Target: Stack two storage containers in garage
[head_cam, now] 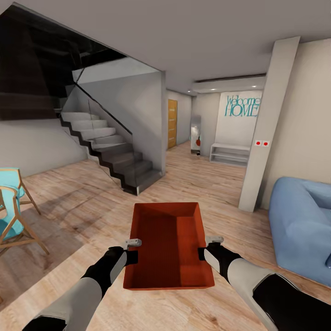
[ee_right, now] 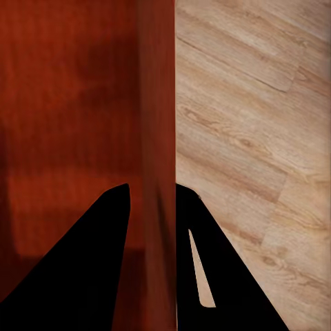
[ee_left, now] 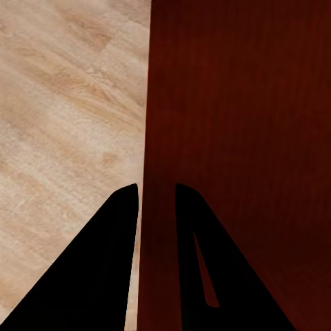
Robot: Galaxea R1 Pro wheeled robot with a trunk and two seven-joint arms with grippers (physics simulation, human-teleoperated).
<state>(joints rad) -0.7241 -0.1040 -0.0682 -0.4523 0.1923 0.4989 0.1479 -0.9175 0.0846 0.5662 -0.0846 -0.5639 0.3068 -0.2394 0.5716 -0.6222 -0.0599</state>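
One red-orange open-top storage container (head_cam: 168, 246) is held level in front of me above the light wood plank floor of the living room. My left gripper (head_cam: 134, 242) is shut on its left wall, and my right gripper (head_cam: 212, 240) is shut on its right wall. In the left wrist view the black fingers (ee_left: 114, 241) straddle the container's wall (ee_left: 143, 138), one inside and one outside. The right wrist view shows the same pinch on the other wall (ee_right: 157, 138) with its fingers (ee_right: 103, 241). The bin is empty inside.
A blue sofa (head_cam: 301, 225) stands at the right beside a pale column (head_cam: 266, 133). A dark staircase with a glass rail (head_cam: 115, 156) rises at the left, past wooden chairs with teal seats (head_cam: 11, 207). A hallway with a wooden door (head_cam: 172, 123) and a white shelf (head_cam: 230, 154) lies ahead.
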